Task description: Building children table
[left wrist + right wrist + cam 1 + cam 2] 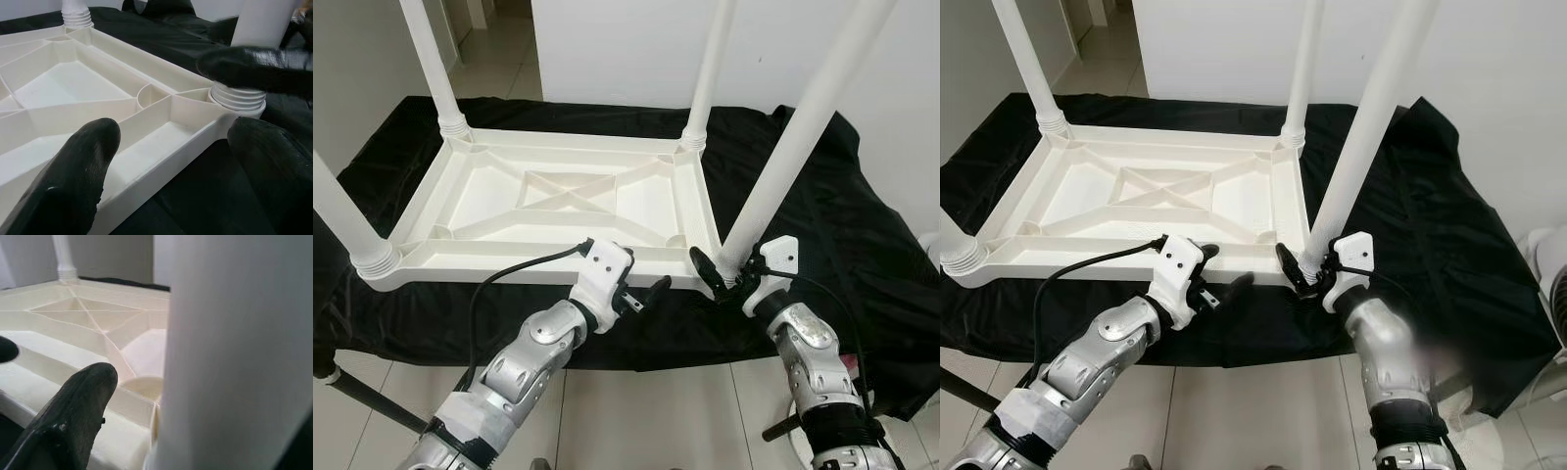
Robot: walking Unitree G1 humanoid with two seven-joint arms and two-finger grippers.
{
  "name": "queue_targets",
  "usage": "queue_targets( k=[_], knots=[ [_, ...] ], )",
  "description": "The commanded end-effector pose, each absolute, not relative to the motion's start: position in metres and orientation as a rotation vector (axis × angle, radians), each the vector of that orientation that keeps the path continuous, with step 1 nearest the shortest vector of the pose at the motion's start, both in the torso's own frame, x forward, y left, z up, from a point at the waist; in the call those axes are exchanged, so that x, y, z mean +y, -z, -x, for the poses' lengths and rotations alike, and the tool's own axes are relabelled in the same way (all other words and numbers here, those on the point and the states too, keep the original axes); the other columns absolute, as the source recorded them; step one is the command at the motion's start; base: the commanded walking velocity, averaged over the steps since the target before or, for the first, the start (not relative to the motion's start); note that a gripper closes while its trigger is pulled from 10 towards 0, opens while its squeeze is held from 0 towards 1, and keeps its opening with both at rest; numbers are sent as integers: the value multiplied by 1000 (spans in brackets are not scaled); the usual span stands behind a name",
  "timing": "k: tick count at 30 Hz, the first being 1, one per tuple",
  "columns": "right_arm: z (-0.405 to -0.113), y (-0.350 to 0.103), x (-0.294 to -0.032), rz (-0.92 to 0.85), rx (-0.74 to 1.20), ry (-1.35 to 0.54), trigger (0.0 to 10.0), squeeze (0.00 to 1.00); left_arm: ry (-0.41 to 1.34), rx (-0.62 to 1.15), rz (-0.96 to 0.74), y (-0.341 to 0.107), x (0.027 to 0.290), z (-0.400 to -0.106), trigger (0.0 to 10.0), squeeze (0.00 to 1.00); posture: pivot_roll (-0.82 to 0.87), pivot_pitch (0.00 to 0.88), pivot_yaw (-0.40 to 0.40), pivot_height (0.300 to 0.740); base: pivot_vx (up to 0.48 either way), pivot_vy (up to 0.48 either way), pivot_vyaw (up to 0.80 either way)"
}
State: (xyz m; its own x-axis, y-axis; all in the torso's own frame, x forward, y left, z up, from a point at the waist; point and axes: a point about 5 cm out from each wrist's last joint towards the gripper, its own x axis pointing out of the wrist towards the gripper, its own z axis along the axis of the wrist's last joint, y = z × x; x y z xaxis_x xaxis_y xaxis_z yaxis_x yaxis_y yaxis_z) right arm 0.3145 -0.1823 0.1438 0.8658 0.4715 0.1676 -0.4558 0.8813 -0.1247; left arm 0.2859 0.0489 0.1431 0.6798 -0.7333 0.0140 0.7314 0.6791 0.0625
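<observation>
Left eye view: the white table [558, 196] lies upside down on a black cloth [842, 225]. The right gripper [729, 277] is open at the near-right leg's base. The left gripper [641, 294] hangs open at the table's near edge, just beside that leg.

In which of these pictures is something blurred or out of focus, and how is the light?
Left wrist view: the near black fingers are soft, the white table top sharper. Right wrist view: the close table leg is a blurred pale mass, and one finger is soft. Eye views: even, soft light, sharp; the black cloth shows mild sheen, no strong glare.
</observation>
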Motion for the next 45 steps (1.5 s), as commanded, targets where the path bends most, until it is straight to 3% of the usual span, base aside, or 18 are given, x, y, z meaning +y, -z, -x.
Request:
queue_targets(
  k=[1, 2, 3, 5, 6, 7, 15, 16, 17, 23, 37, 43, 45],
  knots=[
    [-316, -144, -185, 87, -201, -499, 10000, 0, 984, -37, -81, -141, 44, -281, 10000, 0, -3, 0, -36, 740, 0, 0, 0],
    [-317, -145, -187, 95, -199, -509, 8863, 0, 985, -38, -82, -140, 44, -280, 10000, 0, -1, 0, -37, 740, 0, 0, 0],
    [-318, -145, -188, 101, -197, -514, 4784, 0, 988, -38, -85, -139, 43, -279, 10000, 0, 0, 1, -37, 740, 0, 0, 0],
    [-318, -143, -191, 106, -192, -515, 1843, 0, 993, -36, -88, -137, 42, -276, 10000, 0, 2, 0, -38, 740, 0, 0, 0],
    [-319, -143, -192, 107, -190, -514, 1843, 0, 994, -35, -88, -137, 42, -276, 10000, 0, 2, 0, -38, 740, 0, 0, 0],
    [-318, -141, -192, 104, -186, -518, 0, 0, 995, -35, -89, -136, 42, -275, 10000, 0, 3, 1, -39, 740, 0, 0, 0],
    [-313, -136, -196, 92, -169, -505, 0, 0, 997, -34, -90, -136, 42, -275, 10000, 0, 2, 7, -41, 740, 0, 0, 0],
    [-312, -134, -197, 78, -163, -484, 3176, 0, 997, -32, -90, -136, 42, -275, 10000, 0, 1, 7, -42, 740, 0, 0, 0],
    [-312, -134, -197, 65, -161, -469, 10000, 0, 996, -31, -92, -136, 42, -275, 10000, 0, 2, 5, -43, 740, 0, 0, 0],
    [-311, -134, -197, 42, -161, -444, 10000, 0, 995, -30, -94, -135, 42, -275, 10000, 0, 1, 3, -42, 740, 0, 0, 0],
    [-313, -139, -189, -55, -137, -56, 10000, 0, 995, -38, -101, -136, 42, -278, 10000, 0, 0, 0, -35, 740, 0, 0, 0],
    [-301, -128, -182, -106, -90, 317, 10000, 0, 987, -22, -95, -134, 41, -278, 10000, 0, 11, 0, -58, 740, 0, 0, 0],
    [-300, -127, -183, -122, -84, 364, 10000, 0, 985, -18, -93, -133, 41, -278, 10000, 0, 11, 0, -58, 740, 0, 0, 0]
  ],
)
